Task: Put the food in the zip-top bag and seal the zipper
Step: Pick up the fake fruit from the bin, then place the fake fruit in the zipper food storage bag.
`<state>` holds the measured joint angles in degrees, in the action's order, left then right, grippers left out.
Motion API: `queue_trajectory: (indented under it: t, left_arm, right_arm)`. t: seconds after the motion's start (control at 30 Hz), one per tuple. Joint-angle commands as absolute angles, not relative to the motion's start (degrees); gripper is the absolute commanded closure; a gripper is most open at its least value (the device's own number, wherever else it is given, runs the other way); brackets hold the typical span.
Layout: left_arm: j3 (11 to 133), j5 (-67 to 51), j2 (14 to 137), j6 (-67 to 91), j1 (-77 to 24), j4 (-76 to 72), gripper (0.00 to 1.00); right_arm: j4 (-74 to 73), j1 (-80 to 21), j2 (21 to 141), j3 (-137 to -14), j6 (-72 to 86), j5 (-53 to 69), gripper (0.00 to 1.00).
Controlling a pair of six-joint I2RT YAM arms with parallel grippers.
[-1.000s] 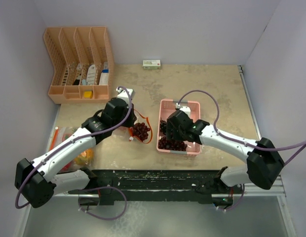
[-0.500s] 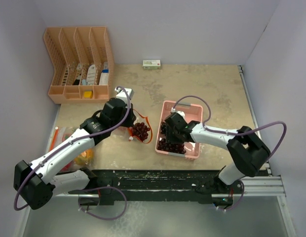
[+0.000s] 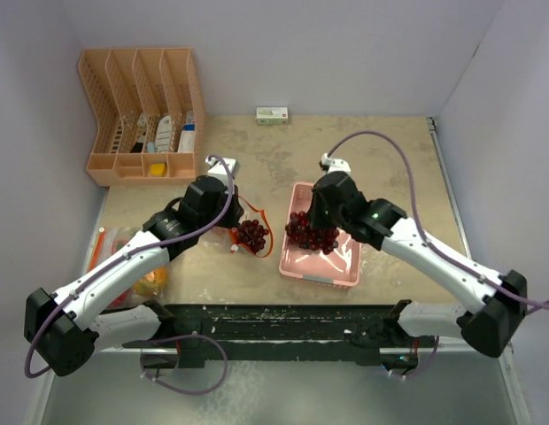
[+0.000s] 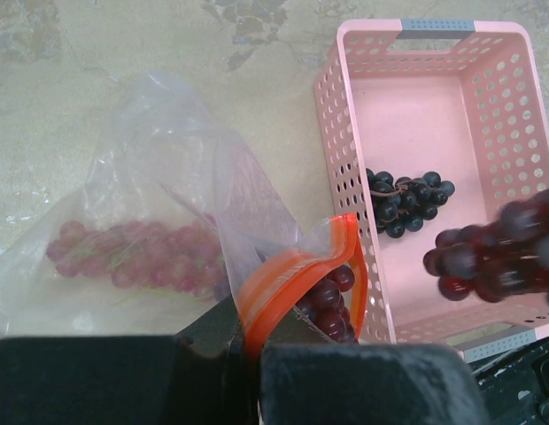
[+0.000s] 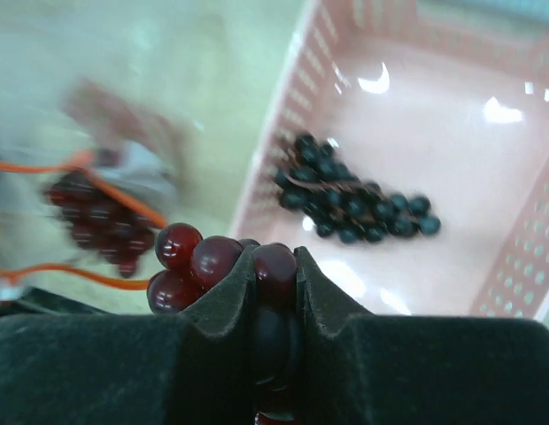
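Your right tool (image 5: 274, 264) clamps red grapes (image 3: 312, 234) above the tray (image 4: 341, 115); left tool (image 4: 257, 345) pinches the bag (image 4: 159, 168) rim. Carry them level into its mouth.

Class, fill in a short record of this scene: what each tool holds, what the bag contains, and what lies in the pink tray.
Left tool: shut on the orange zipper rim of the bag
Right tool: shut on a red grape bunch, lifted above the tray
Bag contents: red grapes showing through the clear plastic
Tray contents: one dark grape bunch lying on its floor
Zipper: not sealed; the bag's mouth looks open
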<state>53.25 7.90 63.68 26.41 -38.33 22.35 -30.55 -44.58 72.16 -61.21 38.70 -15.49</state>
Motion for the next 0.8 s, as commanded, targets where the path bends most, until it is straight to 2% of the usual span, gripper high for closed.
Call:
queue_trajectory:
  t: [0.0, 0.33, 0.77]
  left_arm:
    - [54.9, 8.1, 62.3, 26.8, -38.3, 20.4, 1.00]
    - [56.5, 7.4, 63.7, 26.6, -38.4, 20.5, 1.00]
    - [58.9, 6.2, 65.7, 26.4, -38.3, 19.8, 1.00]
  right_arm:
    - [-28.5, -44.6, 67.5, -66.8, 33.4, -14.0, 0.97]
    - [-3.3, -44.6, 67.7, -63.5, 36.8, -1.4, 0.99]
    - [7.1, -46.7, 76.5, -59.7, 44.6, -0.9, 1.00]
